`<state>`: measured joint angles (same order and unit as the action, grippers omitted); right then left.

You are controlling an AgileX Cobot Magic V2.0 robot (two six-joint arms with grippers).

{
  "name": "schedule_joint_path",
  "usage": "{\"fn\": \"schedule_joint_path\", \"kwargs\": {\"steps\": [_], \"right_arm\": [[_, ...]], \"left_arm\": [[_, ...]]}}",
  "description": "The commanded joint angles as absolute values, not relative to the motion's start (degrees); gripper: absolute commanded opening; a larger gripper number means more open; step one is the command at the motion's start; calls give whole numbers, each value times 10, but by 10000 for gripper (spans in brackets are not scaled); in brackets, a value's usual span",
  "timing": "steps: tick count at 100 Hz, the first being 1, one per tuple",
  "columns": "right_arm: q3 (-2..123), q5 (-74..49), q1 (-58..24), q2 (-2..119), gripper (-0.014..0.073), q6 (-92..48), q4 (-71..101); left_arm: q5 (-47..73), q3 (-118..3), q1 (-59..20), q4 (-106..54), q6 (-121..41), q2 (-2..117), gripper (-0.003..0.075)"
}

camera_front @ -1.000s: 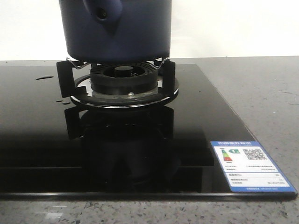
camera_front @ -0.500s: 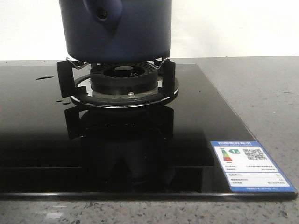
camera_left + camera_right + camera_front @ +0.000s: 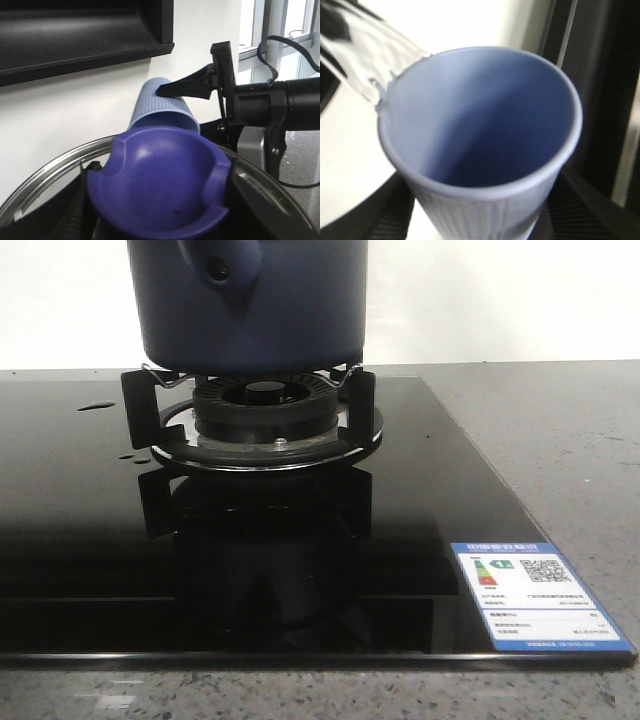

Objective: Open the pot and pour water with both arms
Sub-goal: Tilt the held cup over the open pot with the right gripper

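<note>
On my screens, the navy-blue pot [image 3: 250, 310] sits on the pan support [image 3: 140, 405] over the gas burner [image 3: 262, 405] of the black glass hob [image 3: 300, 570], set into the grey speckled counter [image 3: 560, 450]; its top is cropped out of the front view. The left hand, grasping the glass lid's purple knob [image 3: 160, 195], holds the lid [image 3: 260, 185] raised, though the fingers themselves are largely hidden. The right hand [image 3: 165, 90] is clenched on the pale blue ribbed cup [image 3: 162, 110], tilted, with water streaming over its rim [image 3: 400, 72]. I judge the pour to be under way. Next, I would tip the cup further to empty it, keeping the lid clear of the stream.
</note>
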<state>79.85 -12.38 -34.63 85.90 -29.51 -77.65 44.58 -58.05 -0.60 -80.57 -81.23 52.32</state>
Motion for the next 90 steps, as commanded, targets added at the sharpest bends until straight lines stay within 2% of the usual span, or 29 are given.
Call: {"fn": "schedule_joint_path", "kwargs": {"steps": [1,22,47,73,90], "right_arm": [[821,-106,-346,836,161,-297,-858],[821,-110,-346,836,161,-297,-977],[821,-116,-346,836,161,-280,-983],[821,-182,-347,836,161,-27,-847],[821,-314,-380,828,161,102,-807]], "left_arm": [[430,-598,-12,-857,-805,517,274],[430,-598,-12,-857,-805,517,274],[430,-598,-12,-857,-805,517,274],[428,-598,-12,-857,-805,517,274],[421,-598,-29,-857,-805,530,274]]}}
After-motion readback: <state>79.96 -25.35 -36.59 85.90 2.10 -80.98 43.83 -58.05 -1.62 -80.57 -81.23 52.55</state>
